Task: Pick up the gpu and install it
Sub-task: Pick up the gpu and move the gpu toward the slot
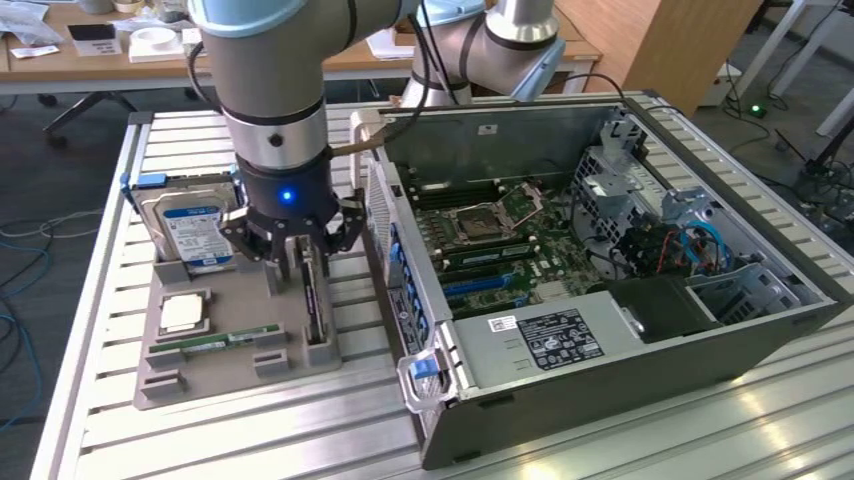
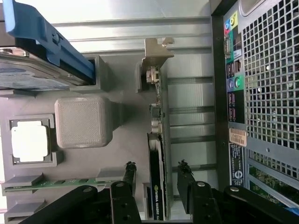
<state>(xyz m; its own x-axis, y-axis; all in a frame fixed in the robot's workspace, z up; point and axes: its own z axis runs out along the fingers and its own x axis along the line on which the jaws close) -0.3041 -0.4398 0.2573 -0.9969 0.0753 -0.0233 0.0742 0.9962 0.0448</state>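
Slatted table [image 1: 267,440], grey tray [image 1: 234,310], fingers [image 2: 184,179] apart astride gpu [image 2: 156,196], seemingly not touching, hard drive [image 1: 187,225] and open case [image 1: 641,380] flanking

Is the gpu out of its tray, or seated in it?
Seated: the gpu stands on edge in a slot of the grey tray, open gripper straddling it.

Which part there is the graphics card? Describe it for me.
At the exterior view's left of the open computer case lies a grey holder tray. Along its case-side edge stands a thin black card with a silvery end bracket, upright, unlike the flat green memory stick.
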